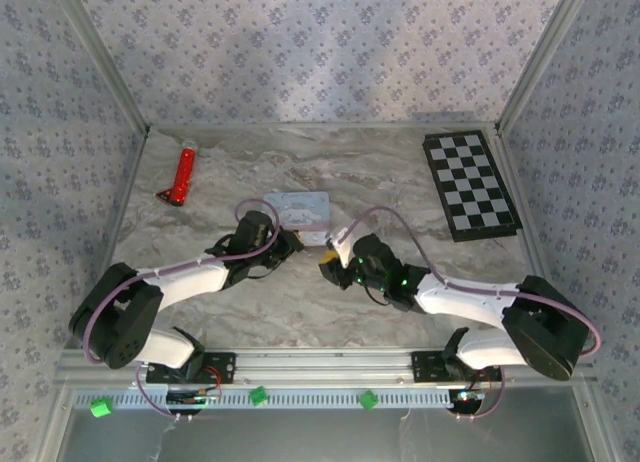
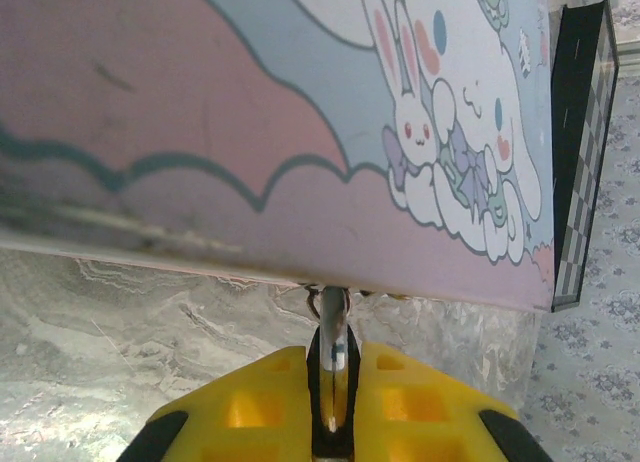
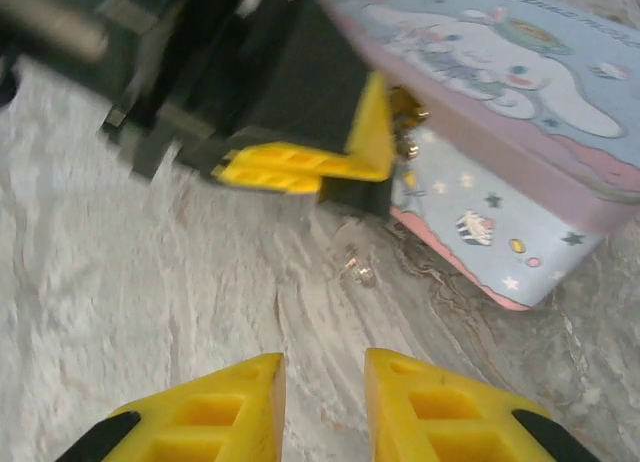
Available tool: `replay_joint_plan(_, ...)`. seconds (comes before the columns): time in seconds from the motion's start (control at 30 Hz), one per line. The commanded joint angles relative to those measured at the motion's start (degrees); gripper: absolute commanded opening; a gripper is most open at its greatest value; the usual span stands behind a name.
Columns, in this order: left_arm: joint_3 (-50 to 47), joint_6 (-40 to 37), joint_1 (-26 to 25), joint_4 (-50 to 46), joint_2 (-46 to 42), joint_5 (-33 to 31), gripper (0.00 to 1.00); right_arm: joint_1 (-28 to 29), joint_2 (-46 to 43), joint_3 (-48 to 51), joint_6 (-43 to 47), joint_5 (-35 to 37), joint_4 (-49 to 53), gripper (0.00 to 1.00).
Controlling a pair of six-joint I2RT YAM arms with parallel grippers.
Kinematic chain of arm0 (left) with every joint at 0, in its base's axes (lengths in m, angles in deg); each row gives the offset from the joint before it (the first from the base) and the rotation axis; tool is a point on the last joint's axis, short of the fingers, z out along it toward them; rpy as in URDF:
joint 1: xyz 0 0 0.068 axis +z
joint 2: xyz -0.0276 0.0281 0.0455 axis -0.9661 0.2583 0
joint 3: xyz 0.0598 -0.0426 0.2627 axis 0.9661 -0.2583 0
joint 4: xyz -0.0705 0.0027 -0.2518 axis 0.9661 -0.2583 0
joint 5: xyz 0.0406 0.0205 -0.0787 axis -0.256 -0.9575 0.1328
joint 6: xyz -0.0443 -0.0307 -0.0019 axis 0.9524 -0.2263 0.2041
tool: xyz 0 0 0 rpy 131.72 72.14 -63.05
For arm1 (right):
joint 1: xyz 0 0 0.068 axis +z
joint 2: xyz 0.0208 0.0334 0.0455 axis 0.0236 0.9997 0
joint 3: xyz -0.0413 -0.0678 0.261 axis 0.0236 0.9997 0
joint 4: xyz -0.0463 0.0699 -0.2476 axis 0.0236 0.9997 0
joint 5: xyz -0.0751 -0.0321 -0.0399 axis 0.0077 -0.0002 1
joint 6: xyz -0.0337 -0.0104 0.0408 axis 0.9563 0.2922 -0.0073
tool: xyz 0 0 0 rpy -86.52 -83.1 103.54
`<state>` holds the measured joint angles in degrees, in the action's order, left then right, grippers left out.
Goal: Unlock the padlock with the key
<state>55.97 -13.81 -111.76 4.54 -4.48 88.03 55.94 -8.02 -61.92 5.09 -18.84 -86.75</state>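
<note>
My left gripper is shut on the small silvery padlock at the lower front edge of the pastel cartoon tin. Thin wire loops show at that edge. From the right wrist, the left gripper's yellow fingers lie against the tin's side, beside a small golden and silvery fitting. A tiny shiny metal piece lies on the table. My right gripper stands open just short of it, holding nothing.
From above, the tin sits mid-table with the left gripper and the right gripper close together in front of it. A red tube lies far left. A checkerboard lies at the back right. Patterned walls enclose the table.
</note>
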Motion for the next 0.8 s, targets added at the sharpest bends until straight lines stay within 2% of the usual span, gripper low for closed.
replay_joint_plan(0.0, -0.26, -1.04, 0.53, 1.51, -1.74, 1.72, 0.05, 2.50, -1.10, 3.69, 17.25, 3.86, -8.37, 0.27)
replay_joint_plan(0.13, -0.43, -0.69, 0.53, 1.93, -1.75, 2.38, 0.05, 3.63, 2.13, 3.97, 19.60, 5.51, -12.40, 0.26)
replay_joint_plan(0.3, -1.23, 0.17, 0.20, 2.57, -2.62, 2.52, 0.05, 5.41, 8.05, 5.97, 21.47, 9.72, -23.50, 0.28)
replay_joint_plan(0.77, -2.12, 1.35, -2.20, 3.07, -3.48, 1.71, 0.05, 6.60, 20.36, 4.75, 24.40, 17.19, -38.34, 0.28)
